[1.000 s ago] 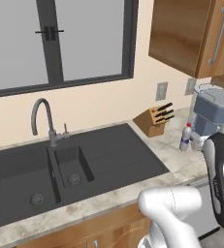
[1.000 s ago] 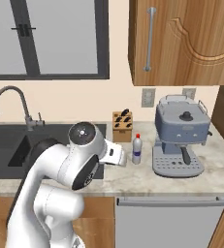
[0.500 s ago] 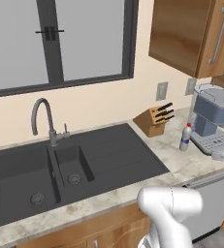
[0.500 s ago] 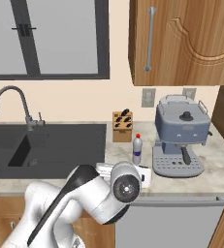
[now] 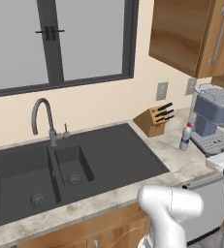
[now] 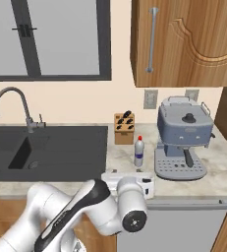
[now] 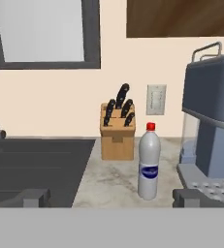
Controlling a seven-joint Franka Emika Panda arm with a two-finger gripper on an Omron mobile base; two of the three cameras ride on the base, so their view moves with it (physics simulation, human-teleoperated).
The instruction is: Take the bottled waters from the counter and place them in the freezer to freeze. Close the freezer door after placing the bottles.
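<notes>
A small clear bottled water [image 7: 149, 164] with a red cap and a pale label stands upright on the beige marbled counter [image 7: 113, 181], between a knife block and a coffee machine. The same bottle [image 6: 139, 151] shows in the right base view, and in the left base view it [image 5: 185, 137] stands at the right. My gripper [image 7: 111, 197] is open, its two dark fingertips [image 7: 34, 196] spread wide and level with the counter's front edge. It faces the bottle from a short way off, with nothing between the fingers. The freezer and its door are out of view.
A grey coffee machine [image 6: 181, 142] stands right of the bottle and a wooden knife block [image 6: 124, 129] behind it to the left. The dark sink [image 6: 46, 147] with its faucet [image 6: 12, 106] lies to the left. A silver dishwasher front [image 6: 188, 226] sits below the counter, and wooden wall cabinets [image 6: 184, 39] hang above.
The arm has swung down and to the right, from upright over the counter to low at its front edge, with the hand now facing the bottle. The bottle has not moved.
</notes>
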